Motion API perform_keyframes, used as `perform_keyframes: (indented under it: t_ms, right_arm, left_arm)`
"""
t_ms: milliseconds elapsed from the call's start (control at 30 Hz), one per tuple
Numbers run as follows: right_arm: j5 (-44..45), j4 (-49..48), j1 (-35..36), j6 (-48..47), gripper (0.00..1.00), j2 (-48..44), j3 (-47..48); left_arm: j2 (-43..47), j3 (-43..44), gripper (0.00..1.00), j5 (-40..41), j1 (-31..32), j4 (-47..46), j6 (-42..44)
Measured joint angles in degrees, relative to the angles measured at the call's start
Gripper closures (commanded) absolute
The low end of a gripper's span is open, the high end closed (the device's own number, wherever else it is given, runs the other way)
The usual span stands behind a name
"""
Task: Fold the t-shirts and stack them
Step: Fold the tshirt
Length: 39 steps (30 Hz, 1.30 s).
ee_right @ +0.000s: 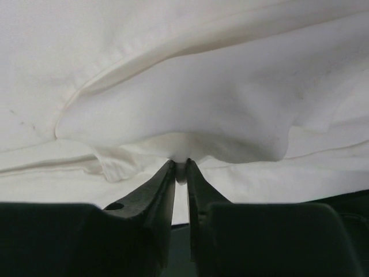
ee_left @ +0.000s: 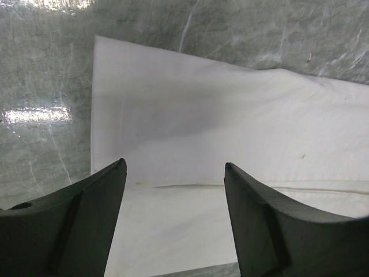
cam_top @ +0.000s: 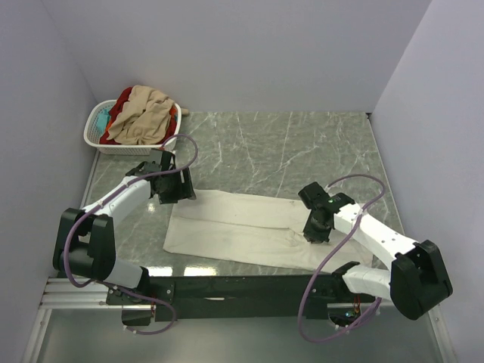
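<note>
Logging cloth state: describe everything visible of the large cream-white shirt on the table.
The large plain cream-white cloth t-shirt lies spread on the grey marbled table as a long left-to-right band, apparently folded over itself, an edge line running along it. It looks soft and lightly creased. Near its right end the right tool pinches up a small ridge of fabric. The open left tool hangs over its left end, apparently not touching.
</note>
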State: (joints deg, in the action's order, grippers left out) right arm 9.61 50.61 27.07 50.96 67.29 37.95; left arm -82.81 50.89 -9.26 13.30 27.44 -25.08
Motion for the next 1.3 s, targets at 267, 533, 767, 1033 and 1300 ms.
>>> perform_keyframes:
  t_ms: [267, 533, 767, 1033, 1300]
  right_arm:
    - [-4.81, 2.40, 0.02, -2.69, 1.00, -0.42, 0.68]
    - [-12.02, 4.85, 0.31, -6.14, 1.00, -0.42, 2.21]
    - [-18.12, 6.75, 1.55, -8.90, 1.00, 1.36, 6.08]
    - [-23.98, 6.21, 5.51, -10.16, 1.00, 8.28, 6.75]
    - [-24.83, 5.03, 8.39, -8.92, 1.00, 12.94, 8.66]
  left_arm:
    - [0.00, 0.00, 0.26, 0.00, 0.00, -0.02, 0.00]
    - [0.00, -0.31, 0.26, 0.00, 0.00, -0.07, 0.00]
    - [0.00, -1.11, 0.26, 0.00, 0.00, -0.02, 0.00]
    - [0.02, -1.11, 0.26, 0.00, 0.00, -0.04, 0.02]
    - [0.00, -1.11, 0.26, 0.00, -0.11, -0.04, 0.02]
